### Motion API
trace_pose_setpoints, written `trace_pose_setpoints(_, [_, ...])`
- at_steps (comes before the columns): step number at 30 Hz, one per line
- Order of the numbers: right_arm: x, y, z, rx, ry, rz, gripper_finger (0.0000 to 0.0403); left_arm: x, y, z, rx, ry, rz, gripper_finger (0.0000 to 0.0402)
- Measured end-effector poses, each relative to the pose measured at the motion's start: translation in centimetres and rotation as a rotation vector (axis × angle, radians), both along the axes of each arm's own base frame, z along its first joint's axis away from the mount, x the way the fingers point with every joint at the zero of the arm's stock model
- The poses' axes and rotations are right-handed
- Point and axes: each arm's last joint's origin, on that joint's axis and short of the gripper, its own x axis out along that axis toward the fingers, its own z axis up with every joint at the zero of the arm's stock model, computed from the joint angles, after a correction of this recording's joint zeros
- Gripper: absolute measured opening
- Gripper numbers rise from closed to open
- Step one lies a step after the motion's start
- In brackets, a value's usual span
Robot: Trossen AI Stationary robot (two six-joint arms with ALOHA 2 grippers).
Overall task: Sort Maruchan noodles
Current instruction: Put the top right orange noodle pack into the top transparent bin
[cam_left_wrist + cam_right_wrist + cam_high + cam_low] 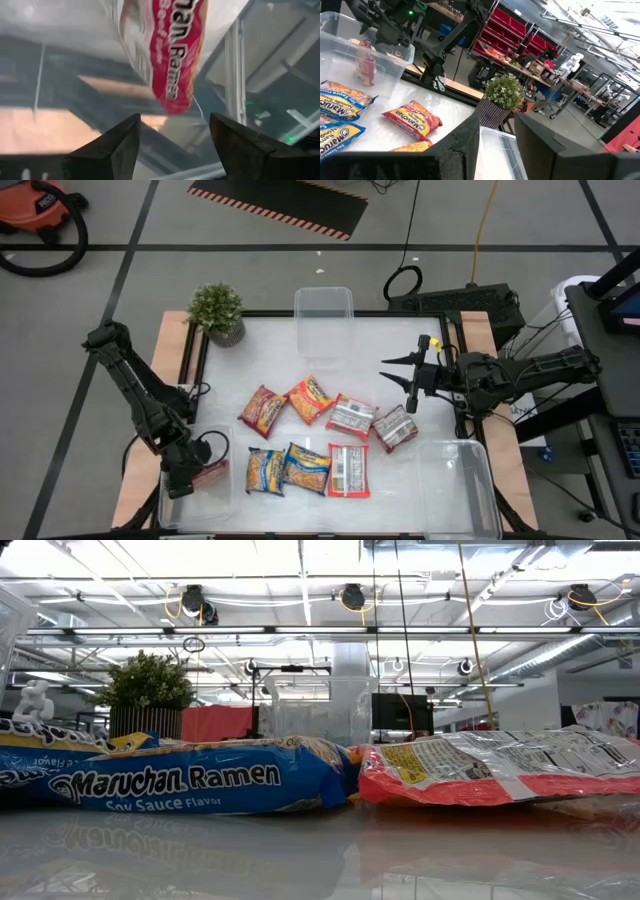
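Observation:
Several Maruchan noodle packets lie flat mid-table: red-orange ones (263, 410) (310, 398), red-and-white ones (350, 417) (395, 427) (348, 470), and yellow-blue ones (265, 470) (305, 468). One more red packet (366, 65) stands on end inside the clear bin (215, 500) at the near left. My left gripper (175, 120) hovers open just above that packet (172, 55), with nothing between its fingers. My right gripper (398, 380) hangs level and open over the table's right side, holding nothing.
A second clear bin (323, 315) stands at the far middle, and a third (460, 485) at the near right. A potted plant (217, 312) sits at the far left corner. In the low view, a yellow-blue packet (180, 780) and a red-and-white one (500, 768) lie close.

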Motion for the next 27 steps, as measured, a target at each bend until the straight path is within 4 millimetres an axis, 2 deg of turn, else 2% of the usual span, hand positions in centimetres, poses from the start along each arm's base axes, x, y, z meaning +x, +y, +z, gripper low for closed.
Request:
trace_pose_setpoints(4, [0.0, 0.0, 0.0, 0.014, -0.003, -0.001, 0.0118, 0.4, 0.2, 0.2, -0.021, 0.043, 0.051, 0.0241])
trace_pose_setpoints(8, [0.0, 0.0, -0.1, 0.014, 0.006, -0.001, 0.0118, 1.3, 0.2, 1.8, -0.055, 0.028, 0.111, 0.0241])
trace_pose_setpoints(12, [0.0, 0.0, -0.2, 0.015, 0.011, -0.001, 0.0118, 2.0, 0.2, 3.8, -0.051, -0.065, 0.176, 0.0241])
trace_pose_setpoints(14, [0.0, 0.0, -0.2, 0.015, 0.011, -0.001, 0.0118, 2.1, 0.5, 4.1, 0.015, -0.126, 0.209, 0.0241])
trace_pose_setpoints(17, [0.0, 0.0, -0.2, 0.015, 0.011, -0.001, 0.0118, 1.8, 0.9, 3.3, 0.152, -0.139, 0.223, 0.0241])
trace_pose_setpoints(20, [0.0, 0.0, -0.2, 0.019, 0.016, -0.001, 0.0118, 1.4, 0.8, 1.7, 0.261, -0.063, 0.21, 0.0241])
trace_pose_setpoints(27, [0.0, 0.0, -0.4, 0.03, 0.029, -0.002, 0.0118, 2.6, -1.4, 0.5, 0.215, -0.09, 0.19, 0.0241])
